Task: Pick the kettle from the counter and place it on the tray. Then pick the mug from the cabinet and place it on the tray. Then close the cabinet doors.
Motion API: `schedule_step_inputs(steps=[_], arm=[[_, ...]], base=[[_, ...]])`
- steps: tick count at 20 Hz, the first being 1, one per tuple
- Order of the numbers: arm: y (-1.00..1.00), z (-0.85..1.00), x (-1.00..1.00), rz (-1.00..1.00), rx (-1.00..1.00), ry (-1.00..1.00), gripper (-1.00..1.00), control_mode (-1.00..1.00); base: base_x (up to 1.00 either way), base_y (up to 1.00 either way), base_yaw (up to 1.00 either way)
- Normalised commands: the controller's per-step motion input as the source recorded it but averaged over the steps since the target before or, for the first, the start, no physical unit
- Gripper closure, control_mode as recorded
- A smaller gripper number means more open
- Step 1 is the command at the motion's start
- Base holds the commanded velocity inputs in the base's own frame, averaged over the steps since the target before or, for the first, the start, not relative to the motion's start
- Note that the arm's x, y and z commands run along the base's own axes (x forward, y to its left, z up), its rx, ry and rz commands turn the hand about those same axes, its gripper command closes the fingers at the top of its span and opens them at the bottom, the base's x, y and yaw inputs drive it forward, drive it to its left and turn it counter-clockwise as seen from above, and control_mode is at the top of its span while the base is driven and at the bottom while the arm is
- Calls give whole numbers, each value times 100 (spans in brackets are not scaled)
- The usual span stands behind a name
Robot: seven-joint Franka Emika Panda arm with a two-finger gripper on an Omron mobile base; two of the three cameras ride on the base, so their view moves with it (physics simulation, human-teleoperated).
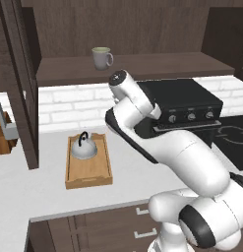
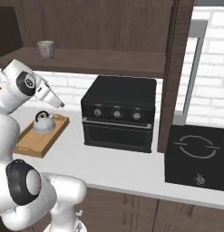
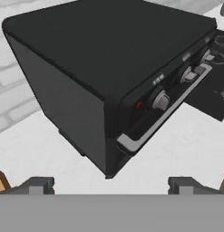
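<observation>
Silvery-grey, the kettle (image 1: 83, 146) already sits in the tray (image 1: 88, 177) on the counter (image 1: 24, 192), seen from the left; the mug (image 1: 102, 57) waits on the cabinet (image 1: 142, 65) shelf. From the right, mug (image 2: 46, 49) stands upright, well above the tray (image 2: 38, 140). Along the hand, the gripper (image 3: 111, 185) gapes wide, empty, over a black oven (image 3: 104, 68). Next, I'd reckon: rise, turn toward the mug, approach level.

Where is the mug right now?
The mug stands upright on the cabinet shelf, toward its left end in the left base view, above the tray that holds the kettle.
</observation>
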Motion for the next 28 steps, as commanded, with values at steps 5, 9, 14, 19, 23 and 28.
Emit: schedule_step_inputs(steps=[5, 9, 14, 19, 23, 28], arm=[[-44, 47, -22, 29, -2, -7, -100, -100], [-20, 49, -7, 39, -7, -11, -100, -100], [-3, 54, 0, 41, -8, -11, -100, -100], [0, 55, 0, 42, -11, -10, -100, -100], [19, 21, 5, 17, -6, -1, -100, -100], [9, 0, 2, 0, 0, 0, -100, -100]], base=[[0, 0, 0], [0, 0, 0], [0, 0, 0], [0, 0, 0], [0, 0, 0], [0, 0, 0]])
